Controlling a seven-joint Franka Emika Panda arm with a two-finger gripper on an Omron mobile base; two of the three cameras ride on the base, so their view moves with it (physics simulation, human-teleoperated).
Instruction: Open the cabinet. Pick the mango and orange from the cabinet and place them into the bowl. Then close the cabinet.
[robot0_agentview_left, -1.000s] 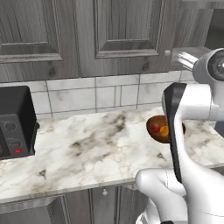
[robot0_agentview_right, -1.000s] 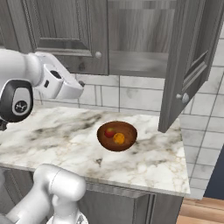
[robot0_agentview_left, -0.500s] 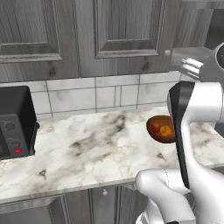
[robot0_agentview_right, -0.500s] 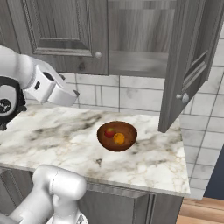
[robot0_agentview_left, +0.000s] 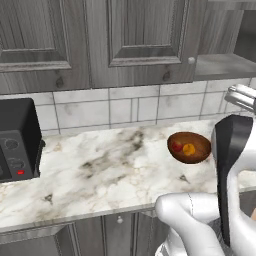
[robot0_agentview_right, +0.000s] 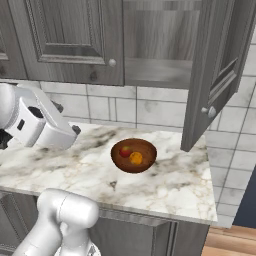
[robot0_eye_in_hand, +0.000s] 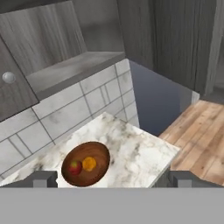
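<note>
I see both fruits in the bowl (robot0_agentview_right: 133, 156) on the counter (robot0_agentview_right: 170, 187): the mango (robot0_agentview_right: 125, 151) and the orange (robot0_agentview_right: 136, 158) lie side by side. That part looks done. The cabinet (robot0_agentview_right: 150, 45) has its right door (robot0_agentview_right: 212, 75) swung wide, so closing it is what I have left. My gripper (robot0_eye_in_hand: 112, 178) hangs well back from the bowl, jaws spread wide and empty.

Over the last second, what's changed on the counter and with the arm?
The arm swung: in the left base view it slid toward the right edge, in the right base view lower toward the left edge. The hand is open, holding nothing. Unchanged: the mango and the orange lie in the bowl, and the cabinet door hangs open.
</note>
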